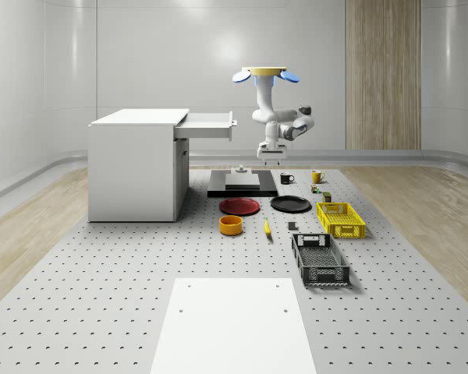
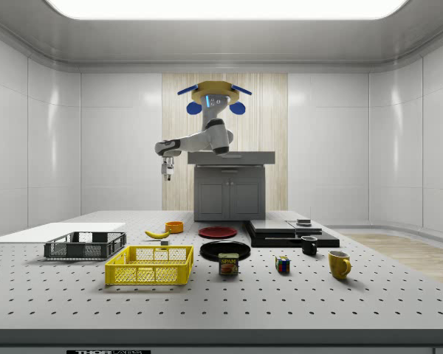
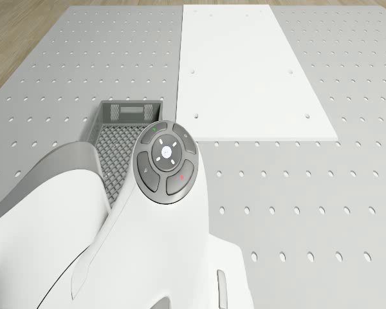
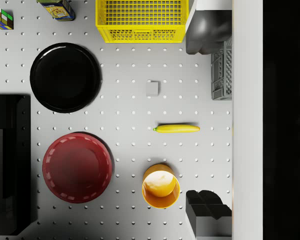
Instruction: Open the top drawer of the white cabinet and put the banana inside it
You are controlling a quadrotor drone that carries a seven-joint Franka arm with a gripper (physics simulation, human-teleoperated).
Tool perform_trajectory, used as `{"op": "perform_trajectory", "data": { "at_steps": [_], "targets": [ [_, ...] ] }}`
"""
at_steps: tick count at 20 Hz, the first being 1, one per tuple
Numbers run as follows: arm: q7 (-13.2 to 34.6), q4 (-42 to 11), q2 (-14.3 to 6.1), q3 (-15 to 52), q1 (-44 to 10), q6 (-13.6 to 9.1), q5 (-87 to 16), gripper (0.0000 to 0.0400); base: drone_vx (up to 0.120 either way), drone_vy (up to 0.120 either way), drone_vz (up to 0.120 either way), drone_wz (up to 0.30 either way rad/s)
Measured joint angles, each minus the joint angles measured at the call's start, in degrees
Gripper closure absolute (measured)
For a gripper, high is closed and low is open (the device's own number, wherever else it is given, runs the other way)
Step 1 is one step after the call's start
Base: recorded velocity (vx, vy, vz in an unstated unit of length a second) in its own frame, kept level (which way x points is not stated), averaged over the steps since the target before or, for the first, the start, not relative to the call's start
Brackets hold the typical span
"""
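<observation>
The drone (image 1: 266, 74) hovers beside the cabinet's open top drawer (image 1: 209, 125). Wrist view shows the jaws open above the banana (image 4: 176, 128), which lies on the counter (image 1: 140, 265), apparently pointing away from the cabinet (image 1: 136, 164).

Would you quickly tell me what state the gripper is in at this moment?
Gripper: empty, hanging in the air beside the white cabinet's open top drawer; whether the jaws are open cannot be told.

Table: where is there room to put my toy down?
Lots of bare table lies in front of the cabinet and around the white plate. It is crowded between the red plate, orange bowl, banana and baskets.
</observation>
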Motion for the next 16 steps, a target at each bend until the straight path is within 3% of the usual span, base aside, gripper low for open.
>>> {"op": "perform_trajectory", "data": {
  "at_steps": [6,16],
  "targets": [
    [0.00,0.00,0.00,0.00,0.00,0.00,0.00,0.0000,0.120,0.000,-0.120,0.000],
    [0.00,0.00,0.01,0.00,0.00,-0.01,0.01,0.0000,0.000,0.000,-0.120,0.000]
  ]
}}
